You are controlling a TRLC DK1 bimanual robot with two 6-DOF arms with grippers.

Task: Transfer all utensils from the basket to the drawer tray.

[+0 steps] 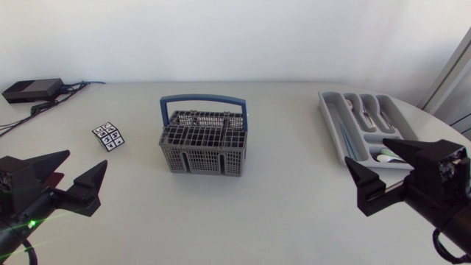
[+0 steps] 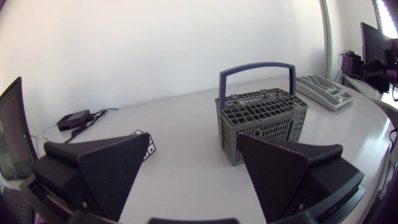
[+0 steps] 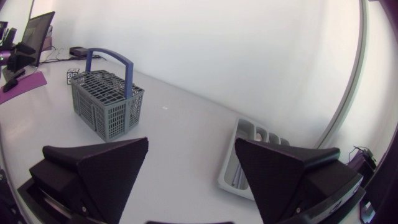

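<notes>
A grey cutlery basket with a blue handle stands at the table's middle; its grid top shows no utensil sticking out. The basket lies ahead of my left gripper, whose fingers stand open with nothing between them. The grey drawer tray lies at the far right, holding several utensils. My left gripper is raised near the front left edge. My right gripper is open at the front right, just in front of the tray. In the right wrist view the basket and tray lie ahead of that gripper.
A small cube with black-and-white markers lies left of the basket. A black box with cables sits at the far left corner. Bare table stretches between the basket and the tray.
</notes>
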